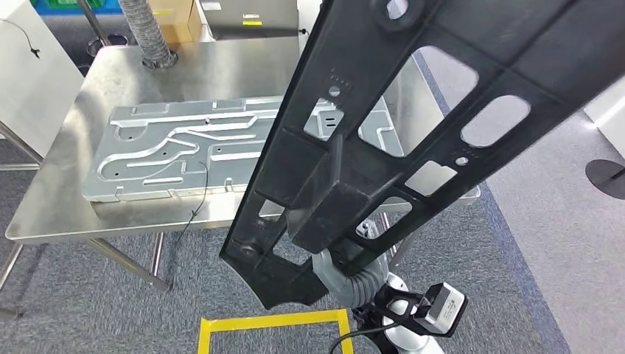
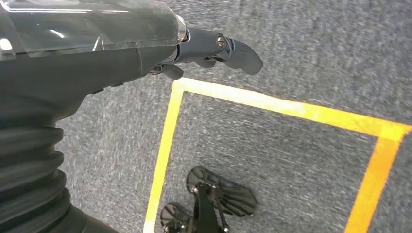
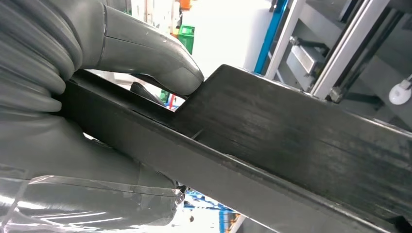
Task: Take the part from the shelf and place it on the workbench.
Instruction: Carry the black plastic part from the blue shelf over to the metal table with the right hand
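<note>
1. One long black part (image 1: 413,125) crosses my head view on a slant, running from low near my body up toward the far right; it has cut-out windows and small holes along its length.
2. My right robot hand (image 3: 97,97) is clamped on this part: in the right wrist view my grey thumb (image 3: 160,63) presses on one face of the black bar, with the rest of the hand wrapped beneath it.
3. In the head view the lower end of the part hides most of that hand; the grey ribbed wrist cover (image 1: 354,284) shows just below it.
4. The part is in the air, above the near right corner of the steel desk (image 1: 59,199) and not touching it as far as I can tell.
5. On the desk lies a large flat silver plate (image 1: 177,151) with pressed channels, and a thin dark cable (image 1: 193,214) trails off the near edge.
6. My left robot hand (image 2: 209,51) hangs over the grey carpet (image 2: 301,39) holding nothing, its dark fingers loosely apart.
7. Yellow floor tape (image 2: 272,104) marks a square on the carpet below that hand; the same kind of tape (image 1: 273,322) shows in the head view in front of the desk.
</note>
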Tool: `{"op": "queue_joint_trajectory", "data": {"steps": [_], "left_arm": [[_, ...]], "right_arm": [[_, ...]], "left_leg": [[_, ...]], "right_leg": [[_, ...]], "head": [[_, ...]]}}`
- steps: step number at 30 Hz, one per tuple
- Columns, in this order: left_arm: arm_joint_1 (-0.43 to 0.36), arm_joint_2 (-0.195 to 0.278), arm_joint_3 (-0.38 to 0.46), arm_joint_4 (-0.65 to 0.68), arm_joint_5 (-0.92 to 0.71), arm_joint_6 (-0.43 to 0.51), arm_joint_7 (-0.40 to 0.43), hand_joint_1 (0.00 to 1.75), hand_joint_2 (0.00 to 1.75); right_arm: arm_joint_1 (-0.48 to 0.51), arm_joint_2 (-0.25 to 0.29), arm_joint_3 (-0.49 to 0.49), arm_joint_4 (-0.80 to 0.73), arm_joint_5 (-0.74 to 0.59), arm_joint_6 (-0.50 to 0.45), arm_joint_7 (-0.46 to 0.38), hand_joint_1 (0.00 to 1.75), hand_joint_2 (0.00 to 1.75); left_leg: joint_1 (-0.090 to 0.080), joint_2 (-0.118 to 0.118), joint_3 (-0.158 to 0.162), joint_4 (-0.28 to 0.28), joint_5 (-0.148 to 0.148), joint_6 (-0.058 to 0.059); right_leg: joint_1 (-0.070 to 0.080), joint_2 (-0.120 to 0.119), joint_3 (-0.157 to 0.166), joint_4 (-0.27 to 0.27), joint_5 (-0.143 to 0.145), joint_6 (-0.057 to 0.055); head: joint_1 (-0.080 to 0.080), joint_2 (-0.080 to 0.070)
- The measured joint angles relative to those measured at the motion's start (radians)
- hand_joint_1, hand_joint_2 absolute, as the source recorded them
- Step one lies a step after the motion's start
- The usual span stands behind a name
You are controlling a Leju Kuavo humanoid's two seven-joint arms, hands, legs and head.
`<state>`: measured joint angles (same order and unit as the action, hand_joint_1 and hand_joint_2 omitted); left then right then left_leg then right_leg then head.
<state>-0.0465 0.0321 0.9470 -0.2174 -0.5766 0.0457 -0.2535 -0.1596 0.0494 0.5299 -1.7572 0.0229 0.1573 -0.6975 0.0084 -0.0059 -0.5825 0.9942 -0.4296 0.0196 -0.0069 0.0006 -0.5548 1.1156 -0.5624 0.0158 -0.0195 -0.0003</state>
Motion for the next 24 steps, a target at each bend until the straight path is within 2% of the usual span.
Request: {"op": "queue_joint_trajectory", "data": {"steps": [2, 3, 4, 5, 7, 8, 9, 11, 13, 14, 15, 17, 18, 19, 20, 22, 23, 24], "left_arm": [[-0.001, 0.000, 0.000, 0.000, -0.004, -0.004, -0.002, 0.00, 1.75], [0.000, 0.000, 0.000, 0.000, -0.006, -0.006, -0.002, 0.00, 1.75], [0.000, 0.000, 0.001, 0.000, -0.009, -0.009, -0.003, 0.00, 1.75], [0.001, -0.001, 0.001, 0.000, -0.012, -0.011, -0.004, 0.00, 1.75], [0.001, -0.003, 0.001, 0.000, -0.019, -0.014, -0.008, 0.00, 1.75], [0.000, -0.004, 0.001, 0.000, -0.023, -0.015, -0.010, 0.00, 1.75], [0.000, -0.005, 0.001, 0.000, -0.027, -0.015, -0.012, 0.00, 1.75], [-0.001, -0.006, 0.001, 0.000, -0.035, -0.018, -0.016, 0.00, 1.75], [-0.004, -0.007, 0.001, 0.000, -0.042, -0.022, -0.018, 0.00, 1.75], [-0.006, -0.007, 0.001, 0.000, -0.046, -0.025, -0.019, 0.00, 1.75], [-0.007, -0.008, 0.001, 0.000, -0.049, -0.027, -0.020, 0.00, 1.75], [-0.008, -0.007, 0.001, 0.000, -0.054, -0.032, -0.021, 0.00, 1.75], [-0.008, -0.007, 0.001, 0.000, -0.056, -0.033, -0.021, 0.00, 1.75], [-0.007, -0.007, 0.001, 0.000, -0.059, -0.034, -0.021, 0.00, 1.75], [-0.007, -0.007, 0.001, 0.000, -0.062, -0.034, -0.021, 0.00, 1.75], [-0.007, -0.006, 0.001, 0.000, -0.067, -0.034, -0.021, 0.00, 1.75], [-0.008, -0.006, 0.001, 0.000, -0.070, -0.035, -0.022, 0.00, 1.75], [-0.009, -0.006, 0.001, 0.000, -0.071, -0.035, -0.024, 0.00, 1.75]], "right_arm": [[0.000, -0.001, 0.000, -0.003, 0.002, -0.014, 0.000, 1.75, 1.75], [0.001, -0.003, -0.001, -0.003, 0.003, -0.021, 0.000, 1.75, 1.75], [0.001, -0.004, -0.003, -0.004, 0.005, -0.028, 0.000, 1.75, 1.75], [0.001, -0.006, -0.006, -0.006, 0.007, -0.036, 0.000, 1.75, 1.75], [0.000, -0.010, -0.016, -0.012, 0.015, -0.053, 0.000, 1.75, 1.75], [-0.001, -0.012, -0.022, -0.015, 0.020, -0.063, 0.000, 1.75, 1.75], [-0.002, -0.015, -0.029, -0.018, 0.024, -0.073, 0.000, 1.75, 1.75], [-0.005, -0.020, -0.045, -0.024, 0.031, -0.098, 0.000, 1.75, 1.75], [-0.010, -0.025, -0.066, -0.031, 0.035, -0.123, 0.000, 1.75, 1.75], [-0.015, -0.028, -0.078, -0.033, 0.037, -0.135, 0.000, 1.75, 1.75], [-0.020, -0.031, -0.089, -0.035, 0.041, -0.144, 0.000, 1.75, 1.75], [-0.030, -0.037, -0.114, -0.034, 0.055, -0.163, 0.000, 1.75, 1.75], [-0.033, -0.041, -0.127, -0.031, 0.064, -0.171, 0.000, 1.75, 1.75], [-0.036, -0.045, -0.140, -0.027, 0.076, -0.181, 0.000, 1.75, 1.75], [-0.041, -0.049, -0.154, -0.021, 0.089, -0.191, 0.001, 1.75, 1.75], [-0.058, -0.057, -0.181, -0.003, 0.123, -0.219, 0.005, 1.75, 1.75], [-0.070, -0.061, -0.194, 0.010, 0.149, -0.242, 0.012, 1.75, 1.75], [-0.086, -0.065, -0.208, 0.026, 0.184, -0.271, 0.022, 1.75, 1.75]], "left_leg": [[-0.001, 0.000, 0.011, 0.000, -0.012, 0.006], [-0.002, 0.000, 0.019, 0.000, -0.019, 0.006], [-0.002, -0.001, 0.029, 0.001, -0.027, 0.006], [-0.002, -0.002, 0.041, 0.001, -0.036, 0.005], [-0.003, -0.003, 0.065, 0.002, -0.055, -0.001], [-0.004, -0.004, 0.071, 0.004, -0.063, -0.005], [-0.004, -0.004, 0.073, 0.004, -0.069, -0.011], [-0.006, -0.004, 0.076, 0.008, -0.076, -0.022], [-0.005, -0.003, 0.073, 0.029, -0.080, -0.029], [-0.004, -0.002, 0.058, 0.061, -0.086, -0.033], [-0.002, -0.001, 0.029, 0.113, -0.099, -0.037], [0.001, 0.000, -0.052, 0.241, -0.145, -0.046], [0.003, 0.000, -0.087, 0.286, -0.163, -0.049], [0.004, 0.000, -0.109, 0.301, -0.166, -0.051], [0.005, 0.000, -0.114, 0.279, -0.145, -0.051], [0.005, 0.000, -0.083, 0.153, -0.046, -0.048], [0.003, 0.001, -0.065, 0.090, -0.010, -0.045], [0.001, 0.002, -0.052, 0.048, 0.013, -0.039]], "right_leg": [[0.000, 0.000, -0.085, 0.127, -0.046, 0.004], [0.000, 0.000, -0.117, 0.162, -0.053, 0.006], [0.000, 0.000, -0.135, 0.166, -0.042, 0.007], [0.000, 0.000, -0.133, 0.131, -0.008, 0.005], [0.001, 0.000, -0.101, 0.004, 0.090, -0.004], [0.004, 0.000, -0.088, -0.049, 0.118, -0.011], [0.006, 0.000, -0.081, -0.079, 0.135, -0.017], [0.010, 0.001, -0.078, -0.092, 0.130, -0.029], [0.006, 0.001, -0.064, -0.099, 0.130, -0.040], [0.003, 0.001, -0.054, -0.103, 0.127, -0.045], [0.001, 0.000, -0.045, -0.105, 0.123, -0.049], [0.001, -0.001, -0.032, -0.106, 0.111, -0.053], [0.001, 0.000, -0.025, -0.106, 0.105, -0.052], [0.001, 0.000, -0.017, -0.106, 0.099, -0.052], [0.001, 0.001, -0.007, -0.106, 0.093, -0.050], [0.000, 0.001, 0.012, -0.106, 0.080, -0.045], [0.001, 0.002, 0.020, -0.105, 0.074, -0.041], [0.002, 0.003, 0.022, -0.105, 0.069, -0.036]], "head": [[0.000, 0.000], [0.000, 0.000], [0.000, 0.000], [0.000, 0.000], [0.000, 0.000], [0.000, 0.000], [0.000, 0.000], [0.000, 0.000], [0.000, 0.000], [0.000, 0.000], [0.000, 0.000], [0.000, 0.000], [0.000, 0.000], [0.000, 0.000], [0.000, 0.000], [0.000, 0.000], [0.000, 0.000], [0.000, 0.000]]}}
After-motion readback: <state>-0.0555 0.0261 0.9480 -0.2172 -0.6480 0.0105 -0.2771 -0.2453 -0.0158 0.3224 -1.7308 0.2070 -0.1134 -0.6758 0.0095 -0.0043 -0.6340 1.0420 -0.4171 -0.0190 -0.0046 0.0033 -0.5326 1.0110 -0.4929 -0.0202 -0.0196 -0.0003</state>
